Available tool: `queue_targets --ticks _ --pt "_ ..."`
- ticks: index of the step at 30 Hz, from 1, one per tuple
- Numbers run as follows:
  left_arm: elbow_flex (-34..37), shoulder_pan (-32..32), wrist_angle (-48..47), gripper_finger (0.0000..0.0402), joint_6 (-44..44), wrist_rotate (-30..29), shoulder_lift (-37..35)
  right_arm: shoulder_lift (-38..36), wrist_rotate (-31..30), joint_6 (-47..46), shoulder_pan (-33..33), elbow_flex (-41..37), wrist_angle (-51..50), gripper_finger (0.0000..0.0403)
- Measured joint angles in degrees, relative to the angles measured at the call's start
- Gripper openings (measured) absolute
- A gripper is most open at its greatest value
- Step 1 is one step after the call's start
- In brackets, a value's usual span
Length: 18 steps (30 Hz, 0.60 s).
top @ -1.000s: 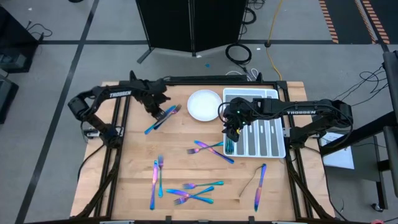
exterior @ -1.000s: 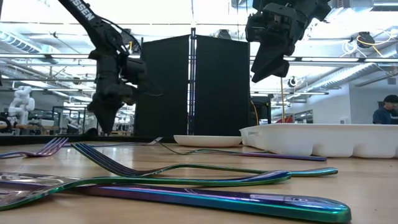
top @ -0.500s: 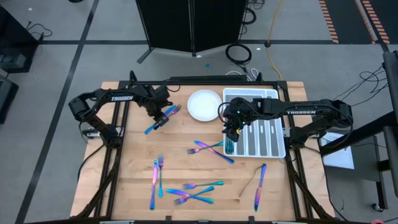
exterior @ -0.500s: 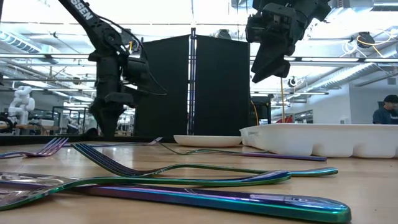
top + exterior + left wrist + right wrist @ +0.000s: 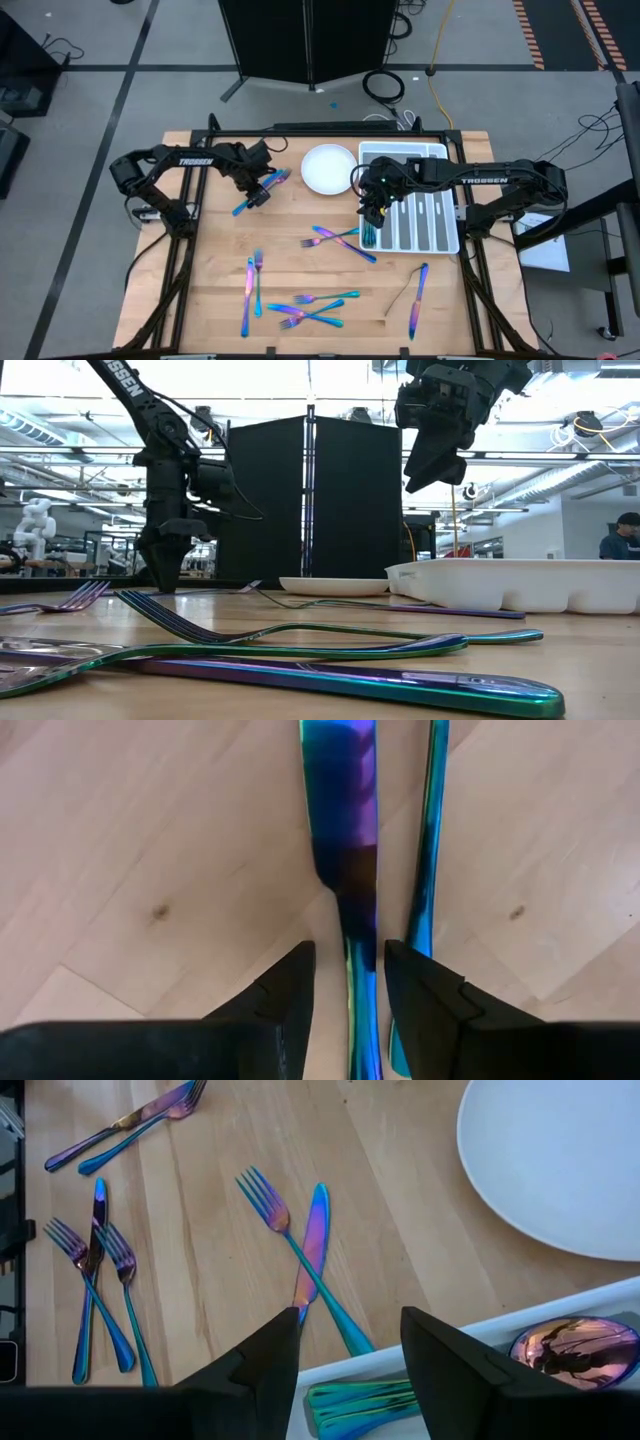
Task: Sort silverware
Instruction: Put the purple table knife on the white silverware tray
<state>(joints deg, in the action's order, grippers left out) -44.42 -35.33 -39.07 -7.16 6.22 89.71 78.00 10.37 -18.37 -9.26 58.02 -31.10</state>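
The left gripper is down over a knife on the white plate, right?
Not on the plate. The high view shows the left gripper down over a knife lying on the bare wooden table, beside the plate.

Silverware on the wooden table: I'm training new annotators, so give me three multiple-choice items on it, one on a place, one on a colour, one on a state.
1. Where is the round white plate?
A. Beside the white compartmented tray
B. Inside that tray
C. At the table's near edge

2. What colour is the tray?
A. Black
B. White
C. Red

3. How does the left tool stand?
A. Raised high over the plate
B. Shut flat on bare wood
C. Open, fingers straddling an iridescent knife lying on the wood

Answers: 1 A, the high view shows plate and tray side by side. 2 B, both views show it white. 3 C, the left wrist view shows the handle between parted fingers.
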Motion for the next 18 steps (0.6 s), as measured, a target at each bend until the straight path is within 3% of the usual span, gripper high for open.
queue_targets --ticks 5,12,18 --pt "0.06 0.82 0.37 0.0121 0.01 -0.97 0.02 0.0 0.0 -0.02 0.0 0.0 0.01 0.0167" --pt "0.52 6.68 2.33 0.0079 -0.05 -9.25 0.04 0.0 -0.02 -0.91 0.0 0.0 0.01 0.0167" --pt "0.59 6.85 2.7 0.0051 -0.21 -7.19 0.07 0.0 -0.02 -1.01 0.0 0.0 0.01 0.0167"
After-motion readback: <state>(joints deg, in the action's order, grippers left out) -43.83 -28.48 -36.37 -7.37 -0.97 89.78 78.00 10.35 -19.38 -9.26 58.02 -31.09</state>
